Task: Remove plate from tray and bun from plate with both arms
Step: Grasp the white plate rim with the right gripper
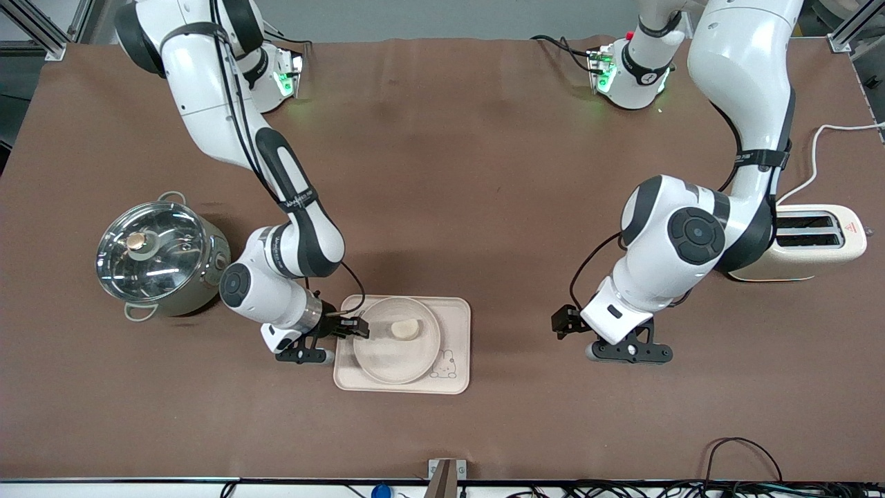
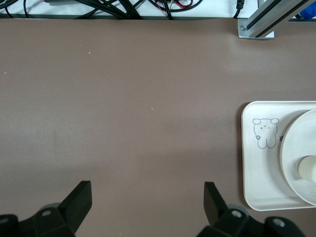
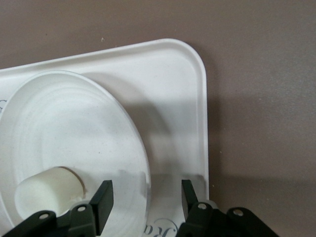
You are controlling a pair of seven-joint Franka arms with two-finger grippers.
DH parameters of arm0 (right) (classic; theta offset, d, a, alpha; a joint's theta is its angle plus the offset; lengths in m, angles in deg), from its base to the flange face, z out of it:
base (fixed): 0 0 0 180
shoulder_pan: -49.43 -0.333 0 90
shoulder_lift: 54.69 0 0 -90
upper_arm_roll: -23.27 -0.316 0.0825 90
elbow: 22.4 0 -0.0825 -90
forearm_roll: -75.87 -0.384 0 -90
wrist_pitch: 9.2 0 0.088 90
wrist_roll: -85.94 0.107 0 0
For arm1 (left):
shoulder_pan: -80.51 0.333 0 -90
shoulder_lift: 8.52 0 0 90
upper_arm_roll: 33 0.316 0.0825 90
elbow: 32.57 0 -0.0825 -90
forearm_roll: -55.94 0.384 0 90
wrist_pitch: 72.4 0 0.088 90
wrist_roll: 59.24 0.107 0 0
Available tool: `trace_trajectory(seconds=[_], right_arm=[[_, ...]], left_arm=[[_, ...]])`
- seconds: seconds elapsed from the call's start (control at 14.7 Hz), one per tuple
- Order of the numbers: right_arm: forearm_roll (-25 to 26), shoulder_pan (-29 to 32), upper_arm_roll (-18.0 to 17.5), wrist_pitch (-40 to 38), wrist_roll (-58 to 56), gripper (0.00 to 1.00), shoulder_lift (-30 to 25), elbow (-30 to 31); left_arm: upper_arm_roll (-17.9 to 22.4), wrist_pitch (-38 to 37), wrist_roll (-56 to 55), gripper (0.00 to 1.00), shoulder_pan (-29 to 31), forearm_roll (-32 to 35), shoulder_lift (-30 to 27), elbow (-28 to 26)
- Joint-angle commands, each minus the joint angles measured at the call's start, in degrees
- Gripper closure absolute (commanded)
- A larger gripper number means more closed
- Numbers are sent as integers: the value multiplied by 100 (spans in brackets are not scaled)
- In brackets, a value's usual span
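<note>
A steel pot with a glass lid (image 1: 157, 257) stands on the brown bench (image 1: 442, 173) at the right arm's end. Beside it the right arm (image 1: 276, 207) reaches down to the cream tray with a rabbit drawing (image 1: 456, 325), which lies near the middle of the bench. The right gripper (image 1: 356, 327) is at the plate's rim on the side toward the pot, its fingers (image 3: 103, 205) parted with the rim between them, not pressed shut on it. The plate (image 1: 387, 360) sits on the tray, and the bun (image 1: 405, 329) lies inside the plate, on its half farther from the front camera. Toward the left arm's end, the left gripper (image 1: 568, 322) hangs over bare bench, jaws spread wide, with nothing between them; the left arm (image 1: 691, 235) waits. A cream toaster (image 1: 816, 249) stands just past it.
</note>
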Motion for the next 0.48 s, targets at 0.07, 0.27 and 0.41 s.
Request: trace_trajectory(seconds=[0.07,0.27,0.41], right_arm=[[-146,-40,35,-39,12,61,63,-192],[-120,-66,44,-31,-66,99,115,-210],[-146,-84,35,-48,-67,100,133,-219]], left_arm=[[-36,-67,52,0,28,67,-84,-30],[-36,-76,43,0,29,58,-92,-30],[-36,-76,26,0,-15,93,-92,-48]])
